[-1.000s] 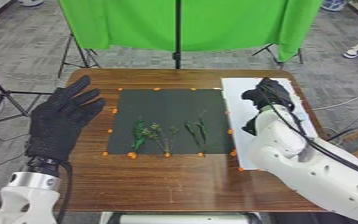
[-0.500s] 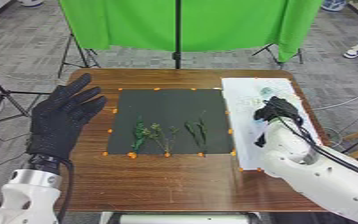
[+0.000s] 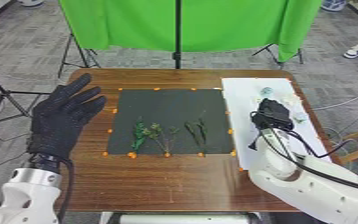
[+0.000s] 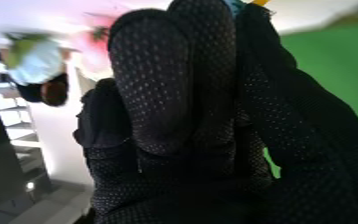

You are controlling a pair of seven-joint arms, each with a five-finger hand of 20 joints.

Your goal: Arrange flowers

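Picking a bloom looks like the step in hand: right hand (image 3: 271, 116) is over the white board (image 3: 237, 95), right side of the table (image 3: 167, 187). Can't tell if it's clamped on anything or touching down. Light-blue bloom (image 3: 266, 92) lies on the board just beyond it, a paler one (image 3: 301, 117) just to its right. Board probably acts as the supply area, blooms spread so each can be taken singly. Dark mat (image 3: 167, 107) in the middle is likely the layout area; orange tabs (image 3: 132, 155) along its edges look like hold-downs against slipping. Greenery is on the mat's near half: leafy stem (image 3: 138, 135), branching sprig (image 3: 154, 129), narrow-leaved stems (image 3: 202, 131). All run roughly upright in head view, ends nearest the robot, so blooms could go at the tops. Left hand (image 3: 55, 120) is raised beside the mat, fingers apart, empty, presumably out of the right arm's way. Early-to-mid job; thin stems could snag or shift.
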